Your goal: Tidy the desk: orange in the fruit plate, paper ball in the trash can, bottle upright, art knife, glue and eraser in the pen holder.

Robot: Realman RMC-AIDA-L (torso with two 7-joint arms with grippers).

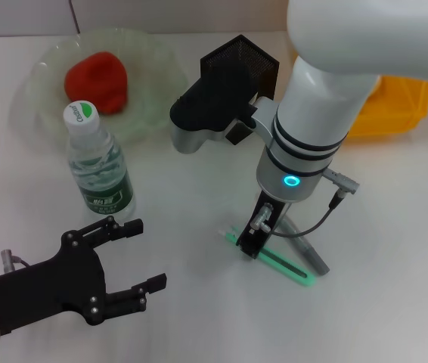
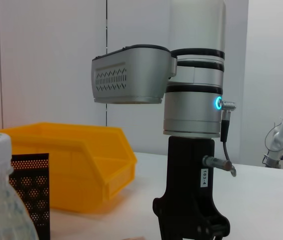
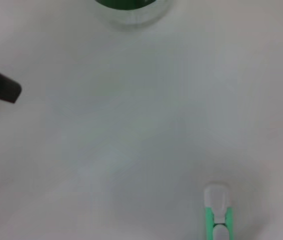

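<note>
At seven o'clock on the worktop (image 1: 184, 318) the left hand (image 1: 127, 261) hovers spread wide and empty, with the bottle (image 1: 99, 168) already upright just beyond its fingers at eleven o'clock. Behind that, the orange (image 1: 97, 82) sits in the fruit plate (image 1: 153, 53).

Moving rightward to centre, the right hand (image 1: 253, 246) points straight down, its tips at or just above the knife (image 1: 271, 259); whether its fingers are spread or closed cannot be told. The knife lies flat, its long axis running from ten o'clock to four o'clock, passing directly beneath that hand, and the grey glue stick (image 1: 306, 249) lies just beside it toward three o'clock. The right arm is plainly the nearer one for a pickup, and a grasp would best close across the knife's slim width. The pen holder (image 1: 237, 64) stands at twelve o'clock, the yellow bin (image 1: 395, 113) at two.
</note>
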